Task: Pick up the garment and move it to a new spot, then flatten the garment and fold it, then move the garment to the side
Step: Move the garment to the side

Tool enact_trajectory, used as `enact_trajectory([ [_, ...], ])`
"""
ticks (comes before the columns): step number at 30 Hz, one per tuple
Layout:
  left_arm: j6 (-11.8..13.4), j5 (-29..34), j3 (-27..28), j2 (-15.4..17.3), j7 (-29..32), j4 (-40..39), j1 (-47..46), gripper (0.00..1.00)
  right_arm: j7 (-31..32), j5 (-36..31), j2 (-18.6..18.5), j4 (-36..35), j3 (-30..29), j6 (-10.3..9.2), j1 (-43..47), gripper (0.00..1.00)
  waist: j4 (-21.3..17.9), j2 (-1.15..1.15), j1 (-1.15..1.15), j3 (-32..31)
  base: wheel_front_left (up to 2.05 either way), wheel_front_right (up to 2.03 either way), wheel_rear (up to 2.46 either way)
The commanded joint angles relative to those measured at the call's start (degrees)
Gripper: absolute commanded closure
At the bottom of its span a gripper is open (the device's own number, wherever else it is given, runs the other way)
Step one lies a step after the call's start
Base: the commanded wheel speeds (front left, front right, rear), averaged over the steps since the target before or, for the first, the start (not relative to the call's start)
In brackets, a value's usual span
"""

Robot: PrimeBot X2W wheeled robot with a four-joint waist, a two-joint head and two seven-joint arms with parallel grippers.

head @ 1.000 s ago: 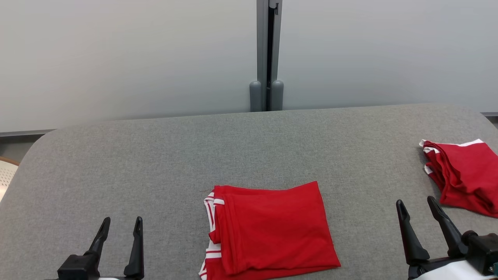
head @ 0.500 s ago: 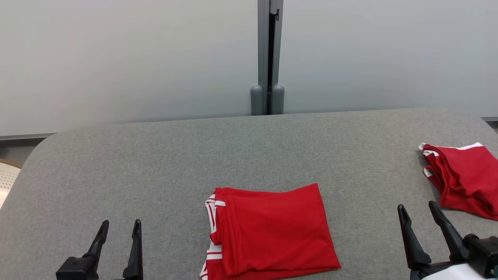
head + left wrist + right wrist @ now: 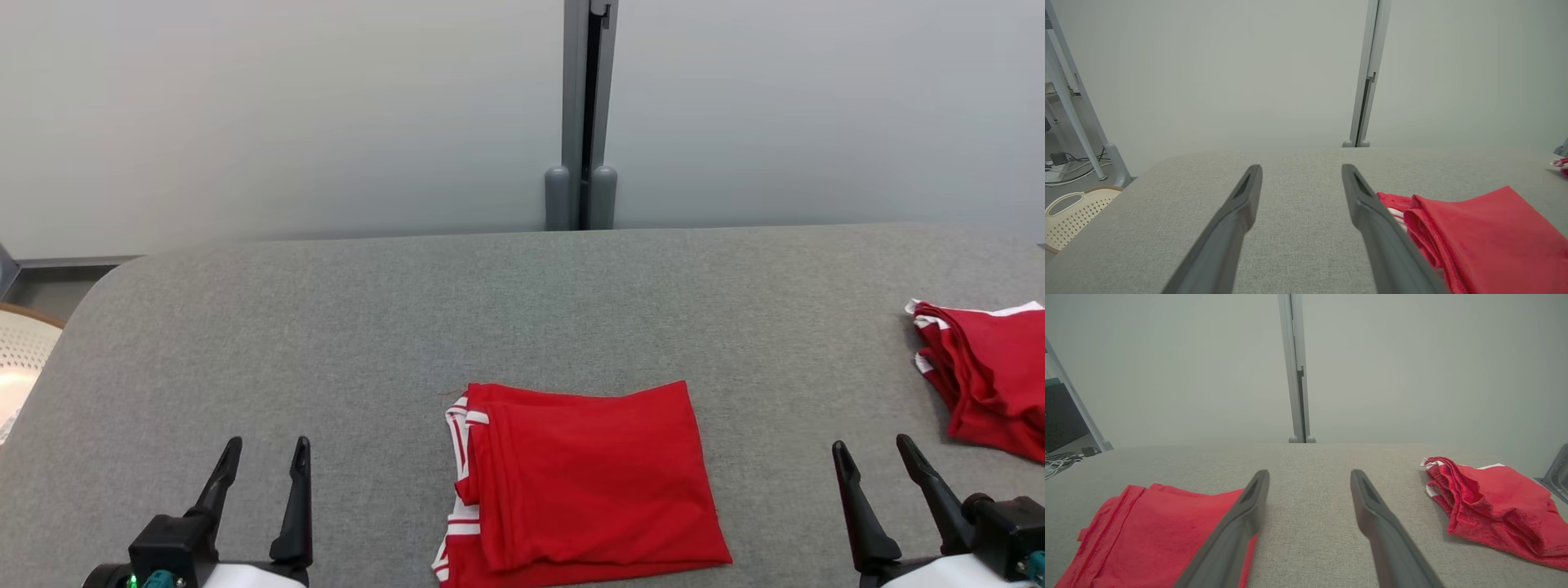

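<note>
Garment (image 3: pixel 584 478), folded and red, is lying on the table (image 3: pixel 408 327) between the left tool (image 3: pixel 269 443) and right tool (image 3: pixel 870 442), both gaping wide and empty, and is risking unfolding if only its top layer is getting pinched.

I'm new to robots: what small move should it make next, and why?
Probably ease the right gripper toward the folded red garment in the middle. It already lies folded, that gripper and the left gripper stand open and empty, and a second garment sits farther right, so setting the middle one aside seems next.
</note>
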Motion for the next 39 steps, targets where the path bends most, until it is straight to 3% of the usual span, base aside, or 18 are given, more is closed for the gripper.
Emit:
enact_trajectory([
  [1,-0.3,0.5,-0.3,0.3,0.0,-0.3,-1.8,0.00,0.7,-0.6,-0.4,1.3,0.3,-0.01,-0.6,0.00,1.4,0.00,0.00,1.3,0.00,0.00,0.00],
  [11,-2.5,1.4,-2.8,-2.2,-1.7,0.3,-11.0,0.00,-1.0,2.2,1.1,17.2,5.1,-0.01,-10.4,0.00,7.8,0.00,0.00,10.9,0.00,0.00,0.00],
  [18,-4.1,1.3,-3.2,-4.0,-3.4,3.3,-16.3,0.00,-2.3,5.8,2.7,31.4,9.6,-0.02,-18.9,0.00,9.5,0.00,0.00,15.5,0.00,0.00,0.00],
  [19,-4.3,1.4,-3.2,-4.1,-3.6,3.6,-16.8,0.00,-2.0,6.6,2.9,33.1,10.4,-0.01,-19.6,0.43,9.5,0.00,0.00,15.8,0.00,0.00,0.00],
  [20,-4.4,1.5,-3.1,-4.2,-3.7,3.9,-17.1,0.00,-1.6,7.1,3.1,35.0,11.1,-0.02,-19.8,0.67,9.4,0.00,0.00,16.1,0.00,0.00,0.00],
  [21,-4.5,1.7,-3.0,-4.1,-3.9,4.2,-17.4,0.00,-1.8,7.7,3.3,36.1,11.5,-0.02,-20.1,0.97,9.1,0.00,0.00,16.4,0.00,0.00,0.00],
  [32,-4.8,3.7,-1.7,-2.5,-4.3,2.9,-18.8,0.00,-8.4,7.7,-1.0,34.1,16.3,-0.13,-24.6,1.00,0.1,0.00,0.00,19.0,0.00,0.00,0.00],
  [39,-5.1,4.3,-1.0,-1.3,-4.4,-0.9,-19.6,0.00,-7.9,6.5,-6.5,30.0,16.6,-0.07,-30.1,1.00,-10.9,0.00,0.00,21.6,0.00,0.00,0.00],
])
